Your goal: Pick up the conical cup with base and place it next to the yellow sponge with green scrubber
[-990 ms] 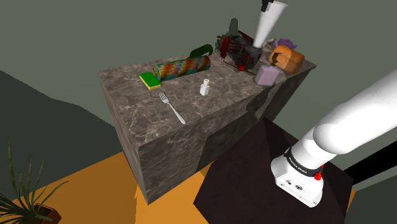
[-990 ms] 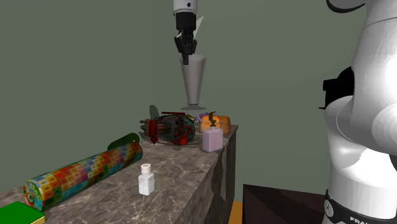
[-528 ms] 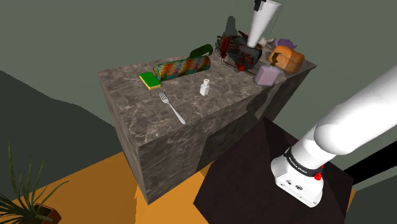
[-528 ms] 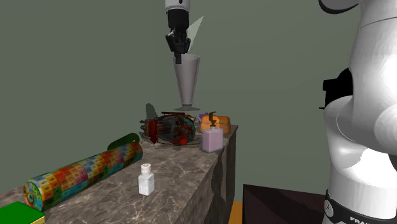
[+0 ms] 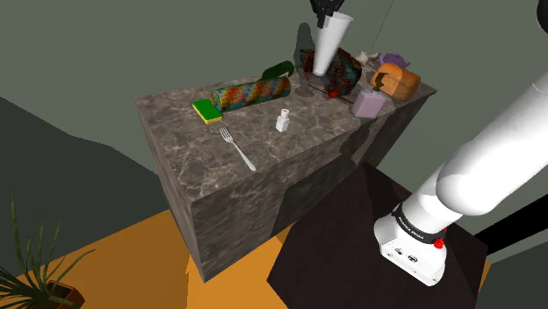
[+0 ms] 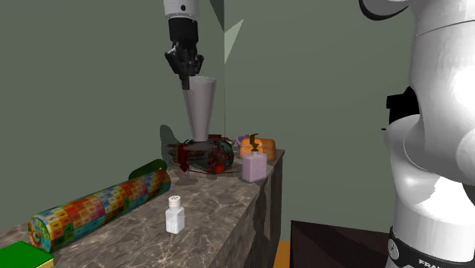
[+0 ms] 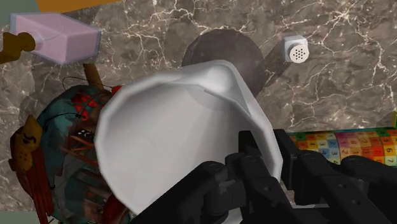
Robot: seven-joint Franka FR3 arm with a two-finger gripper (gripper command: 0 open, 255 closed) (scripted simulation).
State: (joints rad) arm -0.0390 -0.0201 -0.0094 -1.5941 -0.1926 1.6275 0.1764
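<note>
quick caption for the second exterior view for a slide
Black gripper clasps a pale conical cup by its rim over the cluttered far end of the marble counter

Arm [image 5: 492, 149] reaches up & over; gripper [image 6: 185, 74] points down, fingers pinched on cup [image 6: 199, 106] rim.

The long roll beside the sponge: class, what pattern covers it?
The roll wears a rainbow grid of small squares, clearest in the second exterior view.
</note>
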